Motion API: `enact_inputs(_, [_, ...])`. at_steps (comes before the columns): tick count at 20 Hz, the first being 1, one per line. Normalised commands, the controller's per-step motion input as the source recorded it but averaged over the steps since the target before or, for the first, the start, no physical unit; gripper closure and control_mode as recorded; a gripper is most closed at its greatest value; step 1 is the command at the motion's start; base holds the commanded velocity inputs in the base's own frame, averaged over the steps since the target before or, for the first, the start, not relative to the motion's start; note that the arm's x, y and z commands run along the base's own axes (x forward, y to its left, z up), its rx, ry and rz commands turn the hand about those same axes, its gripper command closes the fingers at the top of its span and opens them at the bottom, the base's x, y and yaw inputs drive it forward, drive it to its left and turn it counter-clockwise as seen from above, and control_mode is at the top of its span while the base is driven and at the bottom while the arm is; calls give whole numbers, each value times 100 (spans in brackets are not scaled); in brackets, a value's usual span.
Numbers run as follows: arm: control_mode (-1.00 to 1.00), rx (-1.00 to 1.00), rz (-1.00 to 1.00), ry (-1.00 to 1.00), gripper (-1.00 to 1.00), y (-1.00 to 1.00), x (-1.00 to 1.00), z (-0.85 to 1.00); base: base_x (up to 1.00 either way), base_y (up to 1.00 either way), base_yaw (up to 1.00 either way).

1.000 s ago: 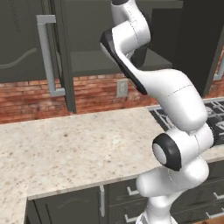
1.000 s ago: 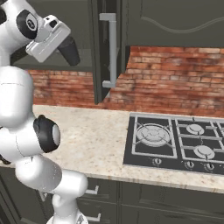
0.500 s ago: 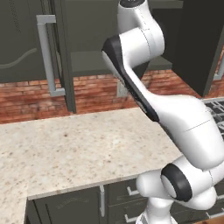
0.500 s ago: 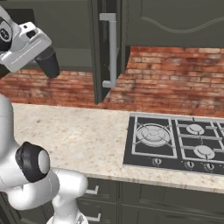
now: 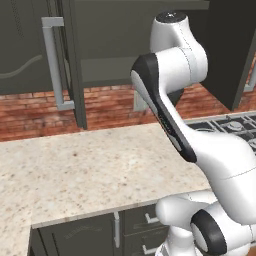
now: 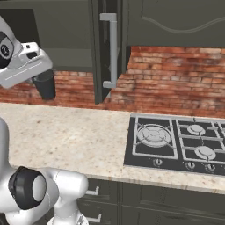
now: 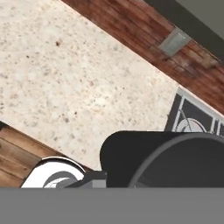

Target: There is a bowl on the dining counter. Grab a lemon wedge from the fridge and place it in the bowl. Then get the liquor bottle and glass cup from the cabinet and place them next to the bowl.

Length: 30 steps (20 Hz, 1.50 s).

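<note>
I've got a dark cylindrical thing in the gripper, hanging below the white hand in the right base view; that's the glass cup, matte black, slightly tapered, no label I can read from here. Fingers are clenched on it. In the hand view the same cup looms large at the bottom: a broad black body with a grey ring around its round end, too close for detail.

It's held in the air above the speckled beige counter, out in front of the brick backsplash and not touching either. The open cabinet door with its long grey handle stands just to the side of the hand; the shelf behind looks dark.

The gas cooktop sits well apart from the cup, further along the counter. From the left base view the arm folds high over the counter, with the other cabinet door ajar beside it.
</note>
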Motion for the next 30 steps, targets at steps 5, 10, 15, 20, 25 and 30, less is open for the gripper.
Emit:
enact_inputs(5, [-100,3,-4,16,100,-1,-2,-39,0,0,0])
enact_inputs(10, [-100,0,0,11,100,-4,-6,-32,0,0,0])
enact_inputs(15, [100,0,0,1,100,0,-5,-5,-67,0,-1])
enact_inputs(20, [100,0,0,0,100,0,0,0,-100,-6,-9])
enact_inputs(25, [100,0,0,0,100,0,0,0,-22,-77,-43])
enact_inputs(30, [100,0,0,0,100,0,0,0,0,-83,-75])
